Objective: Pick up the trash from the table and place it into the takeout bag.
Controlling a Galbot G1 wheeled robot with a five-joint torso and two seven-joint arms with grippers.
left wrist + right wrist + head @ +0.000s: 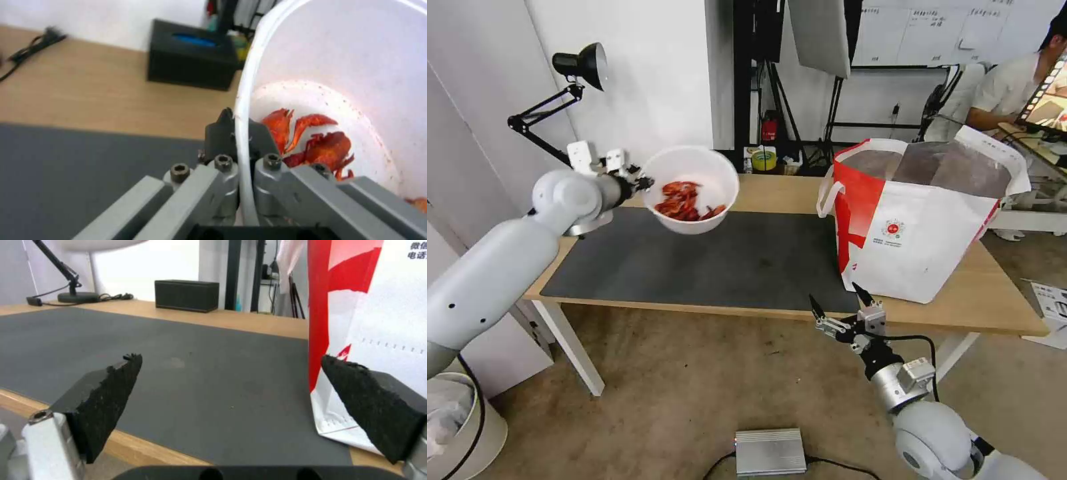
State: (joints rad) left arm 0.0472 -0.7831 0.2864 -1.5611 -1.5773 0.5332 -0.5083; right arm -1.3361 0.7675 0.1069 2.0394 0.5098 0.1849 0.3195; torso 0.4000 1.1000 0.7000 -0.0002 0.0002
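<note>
The right end effector (840, 303) hangs at the tabletop's (960, 303) near edge, its rough black pads spread wide, empty, just before the bag (920, 227). Further off, the left end effector (238, 133) pinches the thin rim of the smooth white bowl (690, 190), held tilted above the grey mat (727, 260) with red shells inside. This looks like the carry step; next, swing across to the stiff, foil-lined bag's open top.

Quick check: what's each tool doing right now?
Left tool: shut on the white bowl's rim, held above the table.
Right tool: open, empty.
</note>
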